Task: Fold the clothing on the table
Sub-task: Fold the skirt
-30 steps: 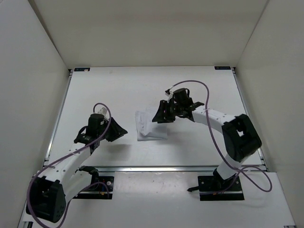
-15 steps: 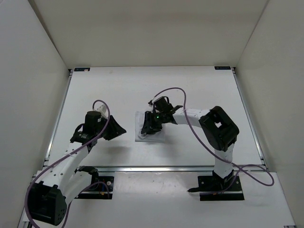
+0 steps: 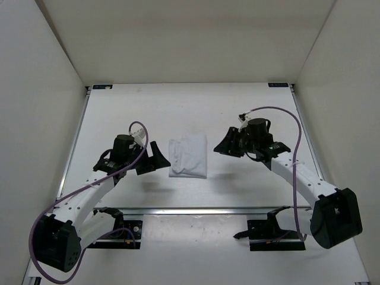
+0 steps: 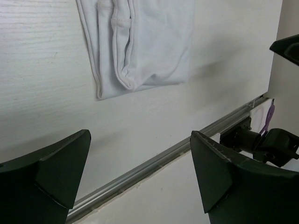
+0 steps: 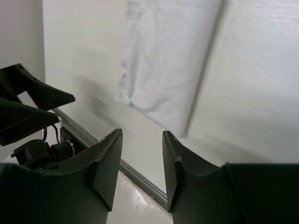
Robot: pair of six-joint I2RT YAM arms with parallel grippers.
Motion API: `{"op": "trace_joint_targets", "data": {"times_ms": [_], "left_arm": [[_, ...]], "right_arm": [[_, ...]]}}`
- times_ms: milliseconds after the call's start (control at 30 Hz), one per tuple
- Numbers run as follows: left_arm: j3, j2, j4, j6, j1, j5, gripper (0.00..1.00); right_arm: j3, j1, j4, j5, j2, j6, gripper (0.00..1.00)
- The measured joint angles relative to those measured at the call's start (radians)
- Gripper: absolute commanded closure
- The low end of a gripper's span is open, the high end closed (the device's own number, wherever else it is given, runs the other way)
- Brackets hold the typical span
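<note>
The clothing point(image 3: 188, 156) is a white cloth folded into a small rectangle, lying flat at the middle of the table point(image 3: 148, 113). My left gripper point(image 3: 157, 157) is just left of it, open wide and empty. The left wrist view shows the clothing point(image 4: 140, 42) beyond the left gripper point(image 4: 140, 135), with layered folds along its left side. My right gripper point(image 3: 222, 145) is a short way right of the cloth, jaws apart with nothing between them. The clothing point(image 5: 173, 60) lies ahead of the right gripper point(image 5: 142, 135), untouched.
A metal rail point(image 3: 196, 211) runs along the table's near edge, also seen as the rail point(image 4: 154, 161) in the left wrist view. Both arm bases point(image 3: 276, 234) sit just below it. Enclosure walls point(image 3: 41, 89) stand to the left, right and back.
My right gripper has left the clothing and drawn back to the right. My left gripper has opened wide and moved slightly toward the cloth. The cloth now lies uncovered.
</note>
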Motion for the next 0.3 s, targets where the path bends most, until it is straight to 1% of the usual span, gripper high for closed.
{"op": "trace_joint_targets", "data": {"times_ms": [133,300], "left_arm": [[0.000,0.000,0.000,0.003,0.004,0.007,0.01],[0.015,0.047,-0.016,0.014,0.002,0.009,0.02]], "right_arm": [[-0.052,-0.042,-0.048,0.003,-0.031,-0.008,0.63],[-0.051,-0.015,-0.071,0.011,-0.026,-0.026,0.63]]}}
